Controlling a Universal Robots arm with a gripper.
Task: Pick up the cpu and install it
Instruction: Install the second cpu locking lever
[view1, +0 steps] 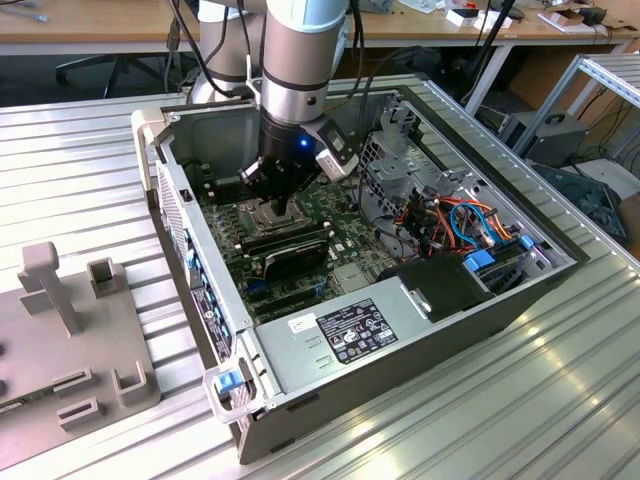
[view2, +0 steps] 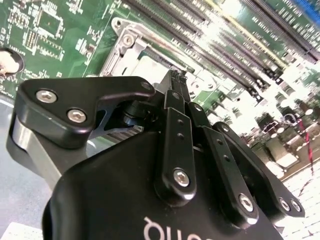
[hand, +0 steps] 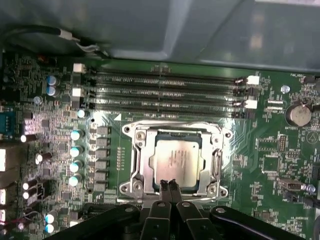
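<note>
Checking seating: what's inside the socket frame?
The cpu lies inside the socket frame, silvery face up. The closed pincer covers its near edge; contacts beneath are hidden.

Power supply label (view1: 345, 335), exterior view: white and black panels with dense print and symbols, nothing legible. Gripper (view2: 176, 82) housing, second wrist view: pale lettering cut by the frame edge, no whole word readable. First wrist view: white silkscreen marks across the motherboard (hand: 260, 160) and faint engraving on the cpu (hand: 177, 161), both too fine to read.
</note>
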